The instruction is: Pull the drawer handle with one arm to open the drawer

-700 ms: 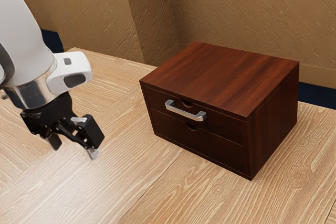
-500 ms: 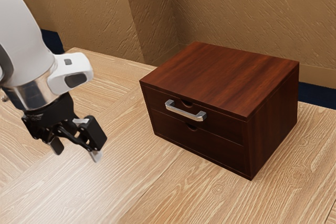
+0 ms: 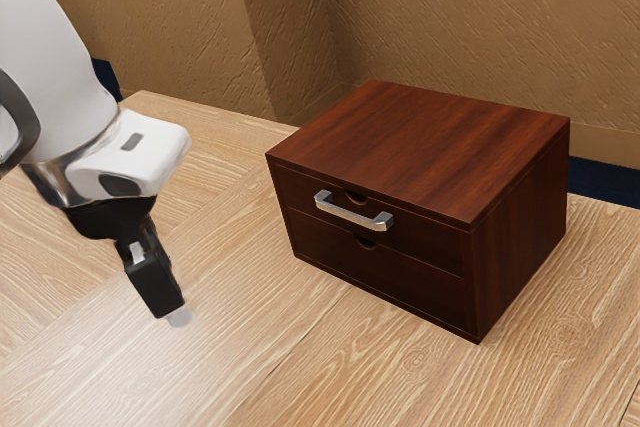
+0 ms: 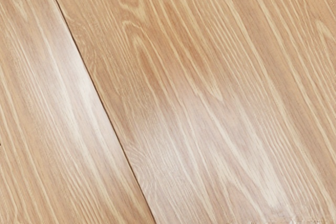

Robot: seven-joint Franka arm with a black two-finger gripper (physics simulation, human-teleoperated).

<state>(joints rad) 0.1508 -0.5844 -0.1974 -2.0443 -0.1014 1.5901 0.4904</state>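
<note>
A dark wooden cabinet [image 3: 430, 142] stands on the table at the exterior view's right. Its upper drawer [image 3: 400, 227] carries a silver bar handle [image 3: 353, 210] and sits flush with the front, as does the lower drawer [image 3: 385, 272]. My gripper [image 3: 172, 312] hangs low over the table, well to the exterior view's left of the handle and touching nothing. It points down and holds nothing; from this side one finger [image 3: 158, 287] stands in front of the other. The wrist view looks straight down on bare table planks [image 4: 210, 103].
The light wooden table [image 3: 300, 367] stretches between my gripper and the cabinet. Rough brown walls [image 3: 450, 17] rise behind the cabinet, with a corner at the back.
My hand has turned about its axis, so the two fingers seen apart earlier now line up. It has also dropped slightly toward the table. The cabinet and drawers have not moved.
</note>
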